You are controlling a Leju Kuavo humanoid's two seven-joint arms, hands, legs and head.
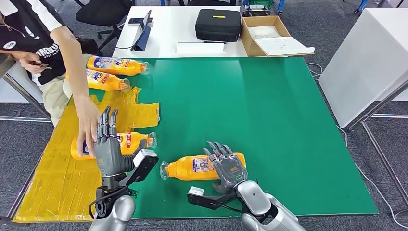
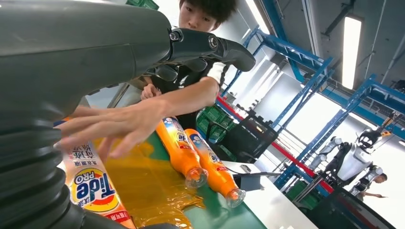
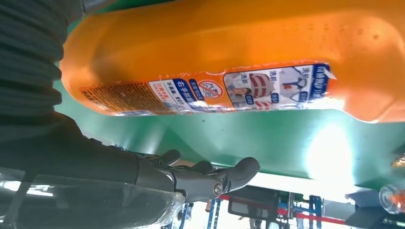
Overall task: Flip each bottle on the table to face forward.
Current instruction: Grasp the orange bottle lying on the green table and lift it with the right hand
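Right now four orange bottles lie on their sides on the green counter (image 1: 269,106). Nearest the robot, one bottle (image 1: 197,166) shows its back label, cap pointing left; the right hand (image 1: 227,164) hovers just over its thick end, fingers (image 1: 217,150) stretched out, gripping nothing. Over the yellow sheet (image 1: 53,168), the left hand (image 1: 108,144) hovers with fingers straight and apart above a second bottle (image 1: 130,141), which a person's hand (image 1: 87,124) touches. Two far bottles (image 1: 115,65) (image 1: 107,80) lie side by side.

4 bottles (image 1: 204,166) lie on table (image 1: 288,134).
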